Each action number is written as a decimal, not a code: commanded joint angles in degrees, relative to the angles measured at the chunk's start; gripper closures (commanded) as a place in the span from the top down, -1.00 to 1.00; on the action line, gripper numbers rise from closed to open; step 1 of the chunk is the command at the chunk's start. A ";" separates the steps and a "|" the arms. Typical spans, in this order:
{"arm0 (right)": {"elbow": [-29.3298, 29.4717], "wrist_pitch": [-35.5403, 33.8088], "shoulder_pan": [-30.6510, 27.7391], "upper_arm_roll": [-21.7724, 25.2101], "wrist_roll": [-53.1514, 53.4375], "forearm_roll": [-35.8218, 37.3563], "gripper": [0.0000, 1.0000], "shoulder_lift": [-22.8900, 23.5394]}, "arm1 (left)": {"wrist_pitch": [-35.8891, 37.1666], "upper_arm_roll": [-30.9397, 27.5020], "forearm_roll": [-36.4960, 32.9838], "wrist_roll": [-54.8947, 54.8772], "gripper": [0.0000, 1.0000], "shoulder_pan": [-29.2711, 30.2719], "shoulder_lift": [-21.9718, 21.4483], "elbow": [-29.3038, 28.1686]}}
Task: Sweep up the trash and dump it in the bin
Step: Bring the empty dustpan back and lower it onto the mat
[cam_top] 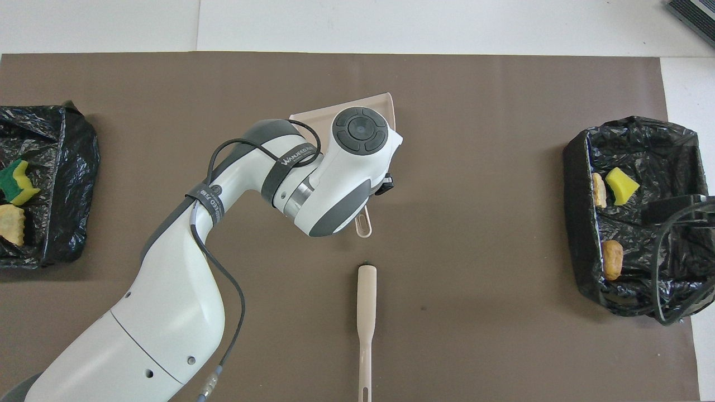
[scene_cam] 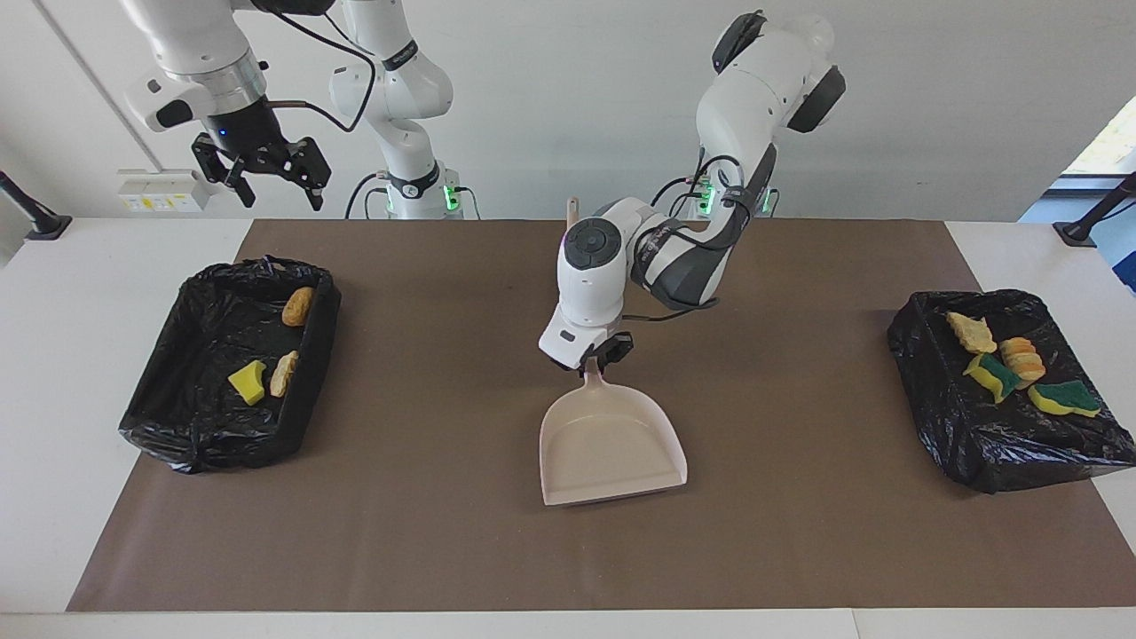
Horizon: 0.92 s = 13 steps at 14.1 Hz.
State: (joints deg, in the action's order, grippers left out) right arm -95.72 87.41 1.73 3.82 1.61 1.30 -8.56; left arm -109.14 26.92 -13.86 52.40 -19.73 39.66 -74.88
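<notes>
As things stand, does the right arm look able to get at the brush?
Probably yes. The right gripper hangs open and empty over the table's edge near its bin; the brush lies unheld on the mat, though the left arm holding the dustpan crowds it.

A pale beige dustpan (scene_cam: 611, 439) is held in a gripper, and a matching beige brush (cam_top: 366, 312) with black bristles lies on a plain brown mat (scene_cam: 444, 532). At three and nine o'clock, crinkled glossy black bins (scene_cam: 200, 444) (scene_cam: 985, 453) hold golden-brown bread pieces (scene_cam: 298, 305) and yellow-and-green sponge bits (scene_cam: 1063, 398). White arms carry grey joints.
</notes>
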 commanded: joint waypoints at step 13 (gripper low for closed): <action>0.37 -1.55 -3.14 -2.77 -0.91 -0.42 1.00 1.44 | -3.01 -2.39 1.11 -12.84 1.00 -0.13 -4.14 -5.62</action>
State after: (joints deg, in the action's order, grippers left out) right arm -95.38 86.48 -0.49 1.80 1.61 1.30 -6.78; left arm -111.03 26.64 -13.68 40.98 -19.96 39.39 -77.79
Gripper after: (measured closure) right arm 0.000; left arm 0.458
